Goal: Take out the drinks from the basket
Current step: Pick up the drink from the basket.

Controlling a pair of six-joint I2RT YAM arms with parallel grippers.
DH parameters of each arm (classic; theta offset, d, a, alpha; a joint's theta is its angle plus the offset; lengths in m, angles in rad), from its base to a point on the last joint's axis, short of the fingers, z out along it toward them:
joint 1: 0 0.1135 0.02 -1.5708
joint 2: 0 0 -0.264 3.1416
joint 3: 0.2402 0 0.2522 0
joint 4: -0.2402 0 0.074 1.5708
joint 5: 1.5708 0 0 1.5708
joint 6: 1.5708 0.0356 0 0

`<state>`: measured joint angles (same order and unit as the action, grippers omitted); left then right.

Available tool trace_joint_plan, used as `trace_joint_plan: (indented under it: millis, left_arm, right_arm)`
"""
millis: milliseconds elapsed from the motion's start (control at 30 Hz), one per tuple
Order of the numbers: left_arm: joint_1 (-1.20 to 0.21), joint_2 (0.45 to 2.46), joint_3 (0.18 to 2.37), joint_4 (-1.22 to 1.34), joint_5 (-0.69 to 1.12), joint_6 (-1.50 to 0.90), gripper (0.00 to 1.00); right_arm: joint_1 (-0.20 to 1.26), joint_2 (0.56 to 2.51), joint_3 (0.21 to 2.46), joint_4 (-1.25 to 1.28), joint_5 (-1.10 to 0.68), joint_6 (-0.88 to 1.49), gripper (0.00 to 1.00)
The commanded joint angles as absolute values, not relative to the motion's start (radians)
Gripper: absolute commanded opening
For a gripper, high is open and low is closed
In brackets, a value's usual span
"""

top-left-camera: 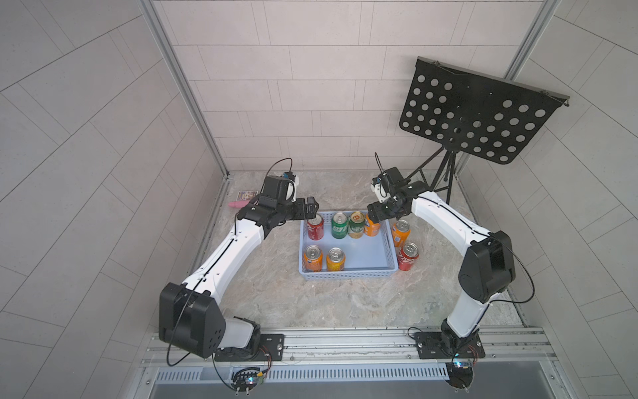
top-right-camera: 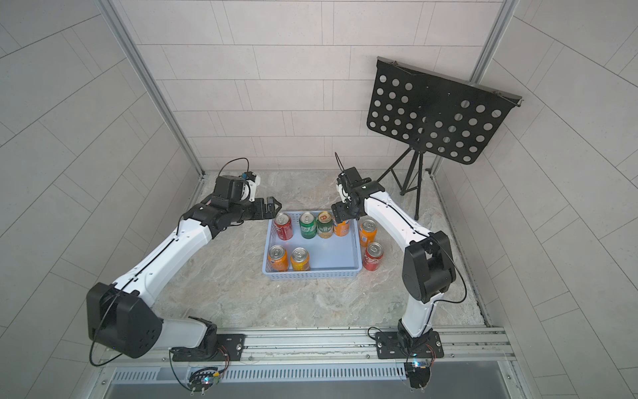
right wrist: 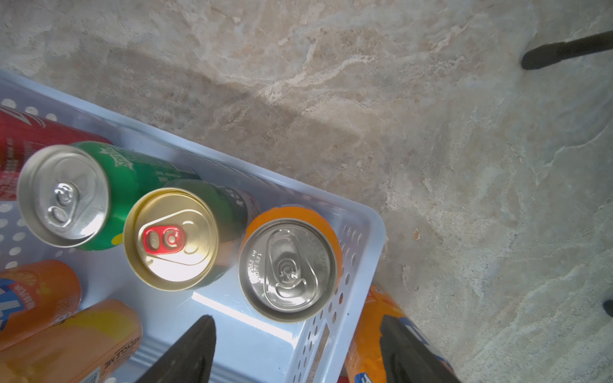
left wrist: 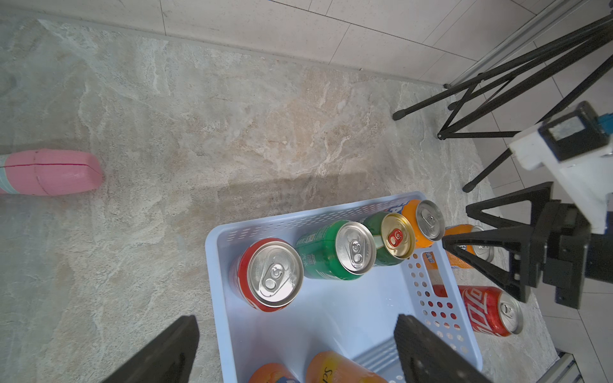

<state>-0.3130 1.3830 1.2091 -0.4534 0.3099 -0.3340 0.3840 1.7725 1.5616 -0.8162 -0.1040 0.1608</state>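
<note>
The pale blue basket (top-left-camera: 348, 274) holds several upright drinks: a red can (top-left-camera: 315, 226), two green cans (top-left-camera: 339, 224), an orange can (right wrist: 288, 268) in its far right corner, and two orange ones (top-left-camera: 313, 258) at the front left. Outside its right wall stand an orange can (top-left-camera: 401, 232) and a red can (top-left-camera: 408, 255). My left gripper (left wrist: 298, 348) hangs open above the basket's far left corner, near the red can (left wrist: 275, 273). My right gripper (right wrist: 298, 345) is open too, straddling the basket's right wall (right wrist: 348, 291) just short of the corner orange can. Neither holds anything.
A pink wand (top-left-camera: 238, 204) and a small card (top-left-camera: 247, 195) lie at the far left of the marble top. A black perforated music stand (top-left-camera: 483, 114) rises at the far right, its tripod legs (left wrist: 464, 99) on the surface behind the right arm.
</note>
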Motion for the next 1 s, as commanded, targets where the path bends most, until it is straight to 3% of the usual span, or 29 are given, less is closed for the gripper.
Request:
trace_joint_plan:
  millis: [0, 967]
  left_arm:
    - [-0.318, 1.358, 1.206, -0.445, 0.301, -0.319, 1.00]
    - [-0.319, 1.356, 1.205, -0.443, 0.309, -0.321, 1.00]
  right_arm:
    - [0.390, 1.782, 1.577, -0.860, -0.069, 0.152, 0.81]
    - [0.400, 1.883, 1.589, -0.768, -0.078, 0.178, 0.82]
